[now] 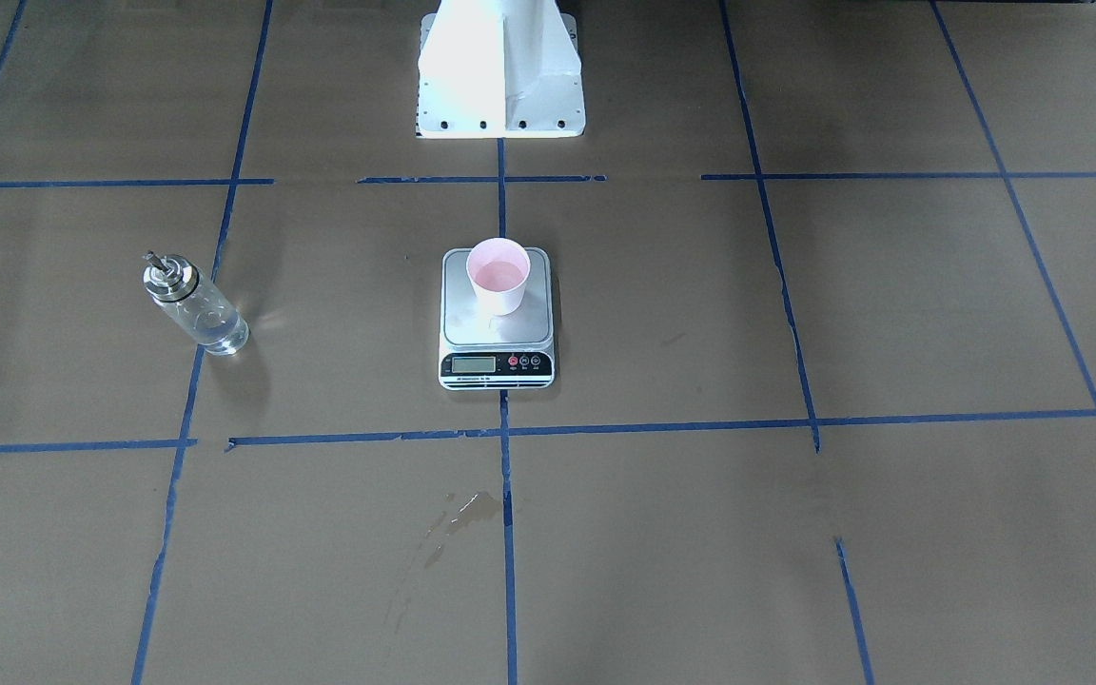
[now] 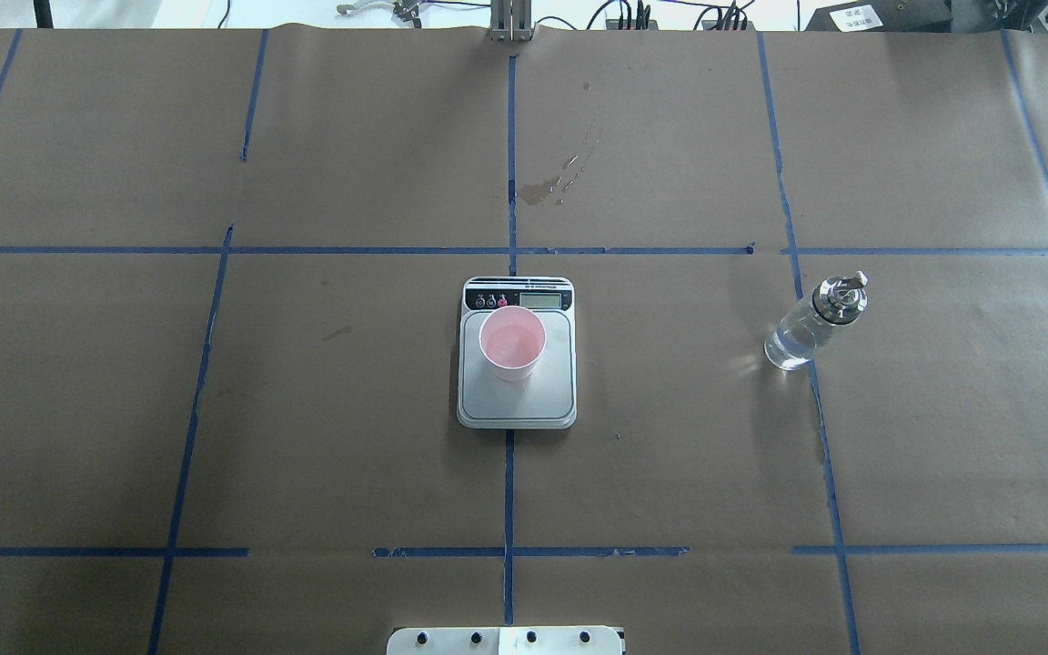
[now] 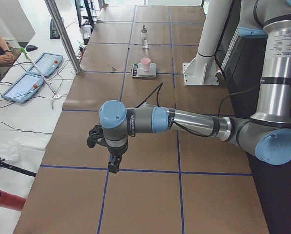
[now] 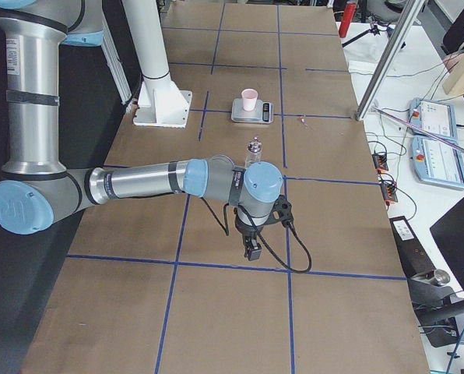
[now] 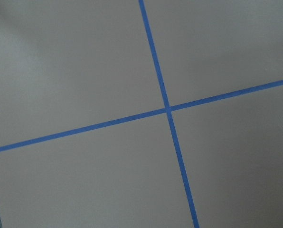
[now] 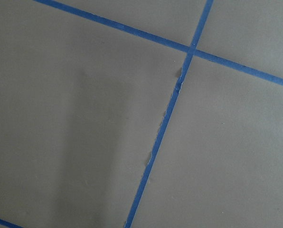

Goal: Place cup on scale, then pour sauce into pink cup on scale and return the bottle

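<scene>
The pink-lined cup (image 2: 512,343) stands upright on the steel scale (image 2: 517,393); the clear, silver-capped bottle (image 2: 811,324) stands well apart.

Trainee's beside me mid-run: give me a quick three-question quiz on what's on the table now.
1. True or false: the cup stands on the scale.
2. Where is the bottle? A) on the scale; B) upright on the table, on the robot's right of the scale; C) lying beside the cup.
3. How many things rest on the scale's platform?
Key: 1 true; 2 B; 3 one.
</scene>
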Tool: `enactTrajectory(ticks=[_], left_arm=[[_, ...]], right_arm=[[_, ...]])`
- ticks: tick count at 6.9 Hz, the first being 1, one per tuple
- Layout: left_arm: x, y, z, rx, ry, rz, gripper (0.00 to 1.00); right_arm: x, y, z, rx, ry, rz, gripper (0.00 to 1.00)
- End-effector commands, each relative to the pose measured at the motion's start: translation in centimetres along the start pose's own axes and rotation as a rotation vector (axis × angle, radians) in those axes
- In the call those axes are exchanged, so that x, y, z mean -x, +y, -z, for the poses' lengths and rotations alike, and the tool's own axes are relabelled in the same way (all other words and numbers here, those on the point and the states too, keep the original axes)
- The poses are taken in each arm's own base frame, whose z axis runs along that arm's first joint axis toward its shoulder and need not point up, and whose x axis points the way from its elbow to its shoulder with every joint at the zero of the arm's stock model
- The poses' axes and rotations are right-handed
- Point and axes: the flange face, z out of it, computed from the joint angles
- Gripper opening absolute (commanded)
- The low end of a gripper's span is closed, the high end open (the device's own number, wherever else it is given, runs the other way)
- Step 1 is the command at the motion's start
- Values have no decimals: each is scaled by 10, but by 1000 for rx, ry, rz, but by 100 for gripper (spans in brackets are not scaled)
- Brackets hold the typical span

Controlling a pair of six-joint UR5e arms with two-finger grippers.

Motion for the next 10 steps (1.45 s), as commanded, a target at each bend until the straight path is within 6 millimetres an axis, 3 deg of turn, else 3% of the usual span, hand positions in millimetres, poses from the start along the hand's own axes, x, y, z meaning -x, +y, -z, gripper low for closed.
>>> enactTrajectory(ticks=[1,4,5,7,8,10], left_arm=[[3,6,-6,8,8,7,100],[10,0,-15,-28,-5,-34,100],[4,-7,-41,11,7,-62,100],[-24,-21,-61,14,7,-28,100],[-25,-20,-56,-8,2,-43,100],[-33,10,-57,-11,34,-37,100]], right_arm=[[-2,5,-4,8,1,-95,100],[4,-12,-6,-37,73,-1,100],[9,-17,-8,-32,73,11,100],[18,-26,-19,-8,71,38,100],[19,-26,-21,-4,70,38,100],[32,-32,-35,23,62,16,100]])
